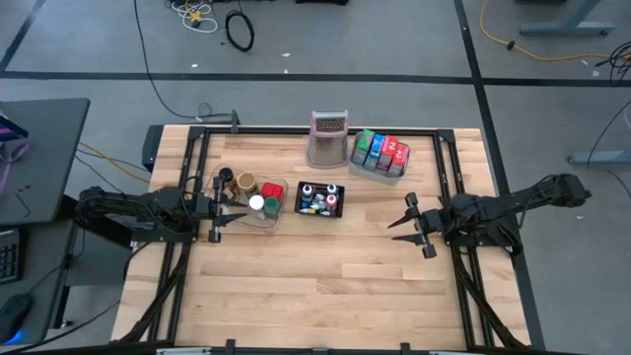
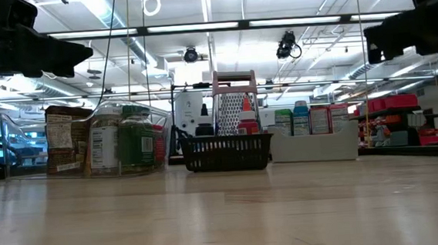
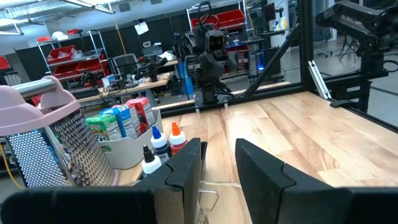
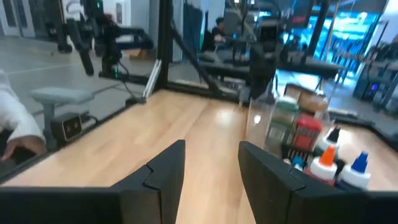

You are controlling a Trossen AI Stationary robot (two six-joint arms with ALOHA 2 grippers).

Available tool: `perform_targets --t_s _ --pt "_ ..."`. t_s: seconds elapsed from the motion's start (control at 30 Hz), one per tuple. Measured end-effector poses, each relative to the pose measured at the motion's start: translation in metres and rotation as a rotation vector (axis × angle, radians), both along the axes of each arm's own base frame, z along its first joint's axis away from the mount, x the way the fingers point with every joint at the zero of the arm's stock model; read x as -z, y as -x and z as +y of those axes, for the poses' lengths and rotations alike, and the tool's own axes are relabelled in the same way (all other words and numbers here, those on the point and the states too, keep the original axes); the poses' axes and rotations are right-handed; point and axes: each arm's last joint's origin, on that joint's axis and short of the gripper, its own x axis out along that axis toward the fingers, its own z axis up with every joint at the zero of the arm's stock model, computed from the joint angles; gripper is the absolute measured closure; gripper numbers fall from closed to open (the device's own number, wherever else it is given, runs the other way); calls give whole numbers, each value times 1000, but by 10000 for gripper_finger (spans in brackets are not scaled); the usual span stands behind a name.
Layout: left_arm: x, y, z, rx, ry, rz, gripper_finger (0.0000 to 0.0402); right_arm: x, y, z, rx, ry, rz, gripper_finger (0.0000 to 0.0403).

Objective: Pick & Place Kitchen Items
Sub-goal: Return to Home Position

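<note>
wood lies between left gripper (image 1: 235, 210) and right gripper (image 1: 406, 222), both empty, fingers apart. bottles (image 1: 320, 197) sit in the black basket (image 1: 300, 200), jars (image 1: 257, 204) in the clear tub (image 1: 277, 220) just beside the left gripper: best draw that arm straight back and level

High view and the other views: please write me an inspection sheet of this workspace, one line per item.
Surface: pale wooden table, no spill seen.
Job's things: round lidded jars in clear plastic tub; small colour-capped bottles in black mesh basket; coloured packets in grey tray.
Clutter: tall silvery box grater, upright.
Grippers: left gripper and right gripper both open, holding nothing.
Cables: loose cables on floor beyond table.
Surroundings: person's white sleeve, right wrist view.
</note>
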Motion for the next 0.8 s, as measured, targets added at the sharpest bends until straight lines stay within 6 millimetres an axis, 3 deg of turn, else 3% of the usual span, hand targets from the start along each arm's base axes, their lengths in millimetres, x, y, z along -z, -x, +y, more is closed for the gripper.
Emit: perform_targets --t_s 0.3,0.8 --pt "0 0 0 0 0 0 292 -8 6 -1 0 12 -80 243" --pt "0 0 0 0 0 0 292 -6 9 -3 33 31 -67 243"
